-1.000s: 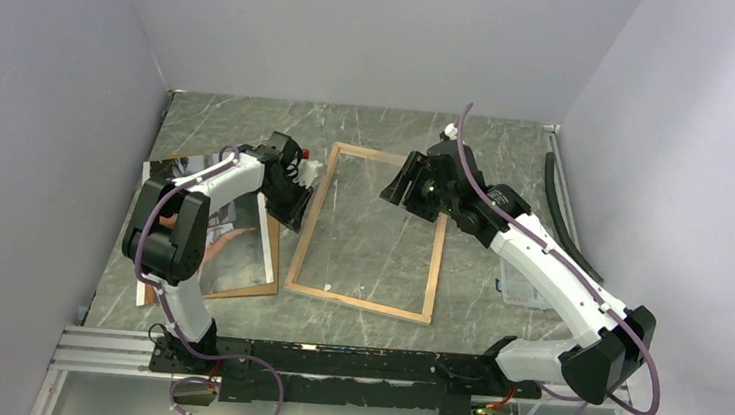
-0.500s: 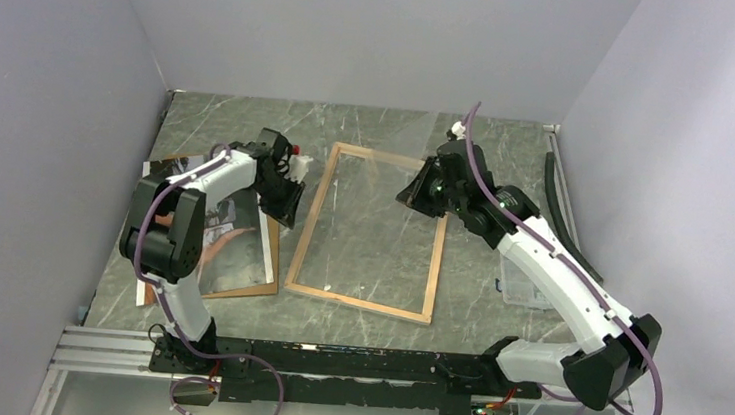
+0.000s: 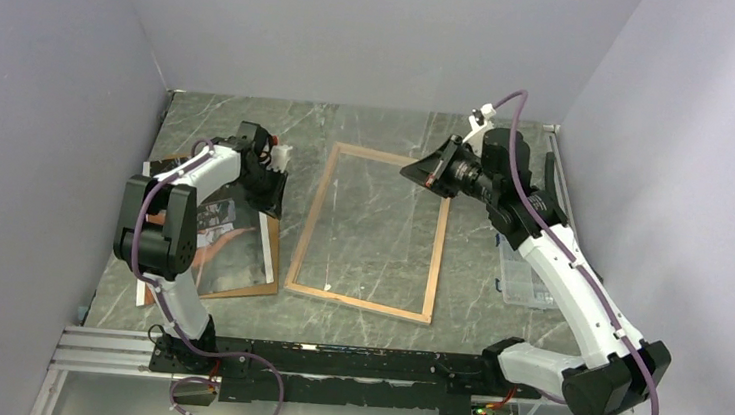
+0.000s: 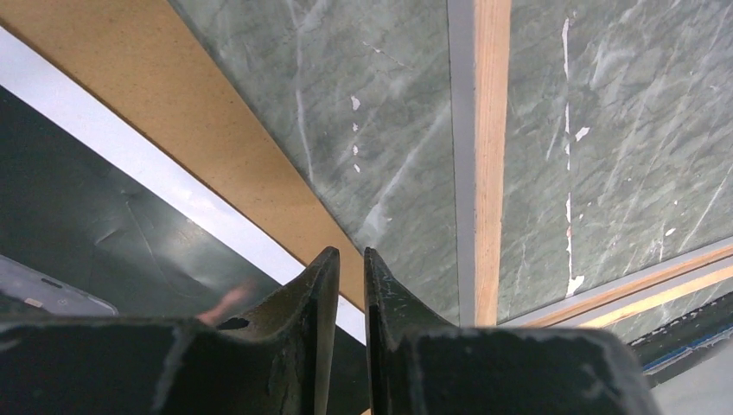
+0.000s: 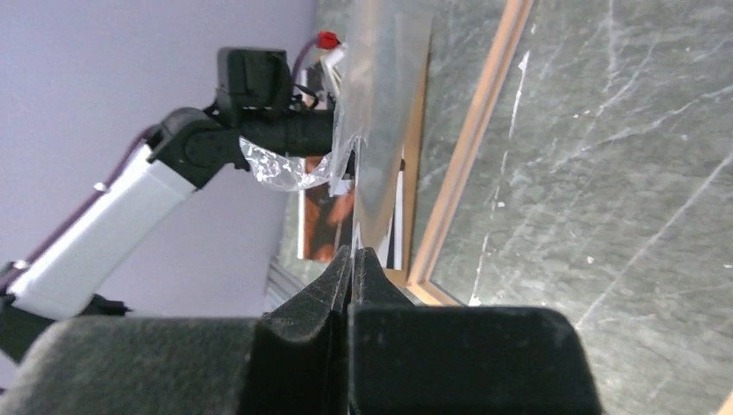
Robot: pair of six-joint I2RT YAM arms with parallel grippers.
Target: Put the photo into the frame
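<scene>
Between the right pincer's closed jaws: clear transparent plastic sheet, held edge-up off the thin pale-wood rectangular frame, probably to free the opening. Left pincer narrow, empty; glossy dark photo just beside it on brown backing board, likely next pickup.

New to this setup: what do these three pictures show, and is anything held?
Two robot arms stand at the near edge of a table. The wide picture looks down from above; the other two come from wrist cameras. On it lie a wooden frame and, left of it, a photo on a brown board. The right gripper is pinched shut on a clear sheet, held up near the frame's far corner. The left gripper hovers at the photo's edge, fingers slightly apart, nothing visible between them.
</scene>
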